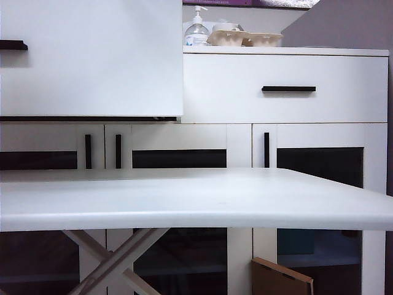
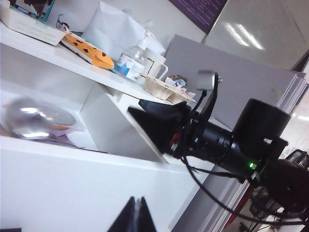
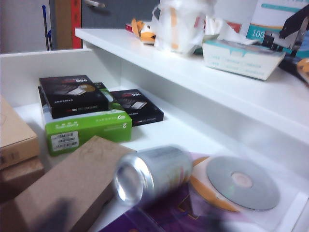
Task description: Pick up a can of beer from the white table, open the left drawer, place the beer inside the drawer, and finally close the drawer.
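While the white table [image 1: 196, 206] stands bare-topped in the exterior view, the left drawer [image 1: 92, 58] is pulled out of the white cabinet [image 1: 319, 144], its front looming large with the black bar handle [image 1: 13, 45] at its edge. The can of beer [image 3: 152, 175] lies on its side inside that drawer, its silver base toward the right wrist camera, resting against a brown cardboard box [image 3: 63, 191] and just beside a disc in a clear sleeve [image 3: 243, 182]. Farther in lie a green box [image 3: 89, 130] and black boxes [image 3: 72, 94]. The right gripper shows as dark blurs at the bottom edge of its own wrist view, its fingers wide apart; nothing is seen touching the can. The left gripper [image 2: 137, 217] has its fingers pressed together, empty, above the drawer front.
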Controlling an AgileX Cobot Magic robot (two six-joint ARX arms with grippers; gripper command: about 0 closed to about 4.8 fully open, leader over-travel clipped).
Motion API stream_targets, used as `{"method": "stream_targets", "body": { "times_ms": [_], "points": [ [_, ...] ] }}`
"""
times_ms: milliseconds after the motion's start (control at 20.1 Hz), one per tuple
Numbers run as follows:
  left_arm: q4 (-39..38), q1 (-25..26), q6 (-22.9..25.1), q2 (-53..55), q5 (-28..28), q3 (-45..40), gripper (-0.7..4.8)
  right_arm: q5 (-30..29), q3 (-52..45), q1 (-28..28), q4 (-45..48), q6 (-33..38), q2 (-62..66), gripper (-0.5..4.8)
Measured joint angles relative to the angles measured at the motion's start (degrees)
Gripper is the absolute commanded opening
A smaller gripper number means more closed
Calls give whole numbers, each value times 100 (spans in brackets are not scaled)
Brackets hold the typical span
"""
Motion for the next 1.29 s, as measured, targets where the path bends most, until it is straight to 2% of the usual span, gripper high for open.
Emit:
{"method": "stream_targets", "body": {
  "times_ms": [50,299,349,548,598,847,996,1145,1295],
  "points": [
    [-2,0,7,2,-2,0,-6,9,98,0,-107,0,7,-1],
    [-166,-2,181,2,-321,0,-6,275,566,-2,-1408,33,-546,-1],
    [-341,-2,332,4,-413,33,-6,282,568,-7,-1685,138,-741,-1],
    [-1423,-2,1554,192,-949,656,-6,396,592,-7,-2697,385,-1377,-1],
    [-1722,0,1884,382,-1228,960,-6,393,592,0,-3064,415,-1491,-1],
    [-2120,0,2452,577,-1646,1414,-6,387,400,319,-3901,413,-1558,-1],
    [-2304,0,2597,568,-1714,1414,-6,343,219,437,-4026,402,-1547,-1],
    [-2638,-2,2789,719,-1714,1414,-6,348,219,509,-4559,400,-1659,-1],
    [-2643,-2,2835,992,-1716,1412,-6,380,219,527,-4959,402,-2004,-1]
  ]
}}
